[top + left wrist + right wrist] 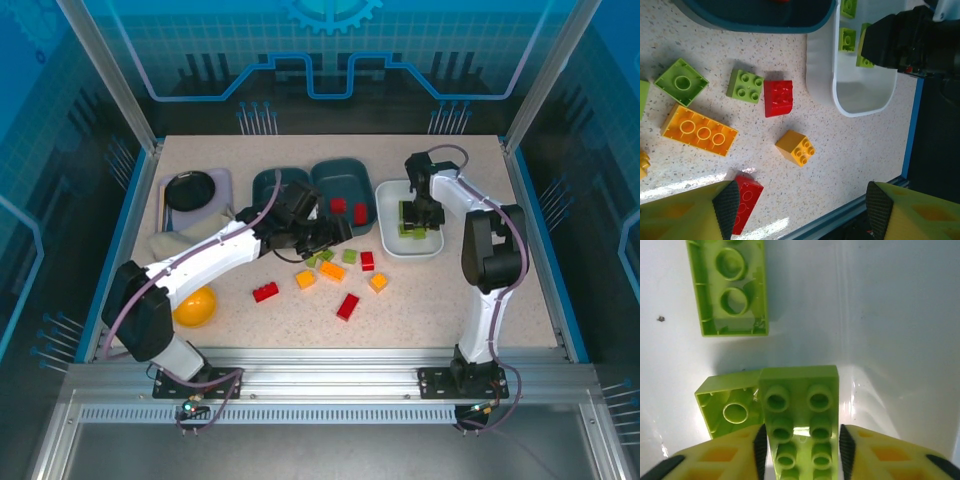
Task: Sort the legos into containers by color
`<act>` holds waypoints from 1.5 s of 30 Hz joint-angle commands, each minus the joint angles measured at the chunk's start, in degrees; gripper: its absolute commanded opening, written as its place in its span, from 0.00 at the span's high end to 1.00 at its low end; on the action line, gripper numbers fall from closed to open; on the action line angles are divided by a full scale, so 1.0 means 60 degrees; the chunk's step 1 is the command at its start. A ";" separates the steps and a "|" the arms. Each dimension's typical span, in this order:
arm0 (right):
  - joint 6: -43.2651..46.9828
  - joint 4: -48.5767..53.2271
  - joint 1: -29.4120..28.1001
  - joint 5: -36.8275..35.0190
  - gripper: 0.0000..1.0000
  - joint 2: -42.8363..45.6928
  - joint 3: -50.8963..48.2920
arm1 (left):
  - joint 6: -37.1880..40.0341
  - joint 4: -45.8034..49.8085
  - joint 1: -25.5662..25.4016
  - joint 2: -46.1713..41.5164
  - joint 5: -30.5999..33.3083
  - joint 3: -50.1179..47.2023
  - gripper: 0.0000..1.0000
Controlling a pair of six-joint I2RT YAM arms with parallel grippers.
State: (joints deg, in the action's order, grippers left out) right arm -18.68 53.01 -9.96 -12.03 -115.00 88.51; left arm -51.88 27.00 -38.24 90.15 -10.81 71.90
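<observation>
**Item 1: right gripper** (801,447). The fingers are closed against both long sides of a light green eight-stud brick (799,405), studs up, held low inside the white bin (410,255). I judge it is there because green belongs in this bin. Two more bricks of that colour lie on its floor: an upturned green brick (730,287) and a small green brick (727,410) touching the held one's side. I cannot tell whether the held brick already rests on the floor, as its near end is cut off by the frame.

**Item 2: left gripper** (802,210). The fingers are spread wide with nothing between them. It hovers over the loose pile at mid-table, I judge to pick the next piece. A flat red brick (746,202) lies just beside one pad (727,202) and is partly hidden by it.

**Item 3: loose on the table.**
- long orange brick (699,130)
- small orange brick (795,147)
- curved red brick (778,97)
- four-stud green brick (745,86)

**Item 4: teal bins.** The right-hand teal bin (345,180) holds two sorted red bricks (338,205). The left-hand teal bin (268,185) is partly covered by the left arm, so I cannot read its contents.
</observation>
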 commanded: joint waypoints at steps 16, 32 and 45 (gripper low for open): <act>0.0320 -0.1825 -0.2844 0.2127 0.31 0.5421 -0.2868 | 0.0347 0.4171 -0.0046 0.1102 0.1540 0.0407 0.30; -0.1897 -0.3908 -0.3865 0.3985 0.18 1.0009 -0.7753 | 0.2148 0.4327 0.0316 0.2777 0.1814 0.0653 0.18; -0.2029 -0.3954 -0.4009 0.4099 0.19 0.9792 -0.7691 | 0.1611 0.3736 0.0410 0.3664 0.1787 0.0898 0.22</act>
State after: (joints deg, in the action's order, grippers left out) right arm -30.06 30.33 -33.01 11.25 -55.94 42.30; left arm -41.89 49.04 -36.42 110.98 0.36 75.85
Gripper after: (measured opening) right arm 0.811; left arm 0.783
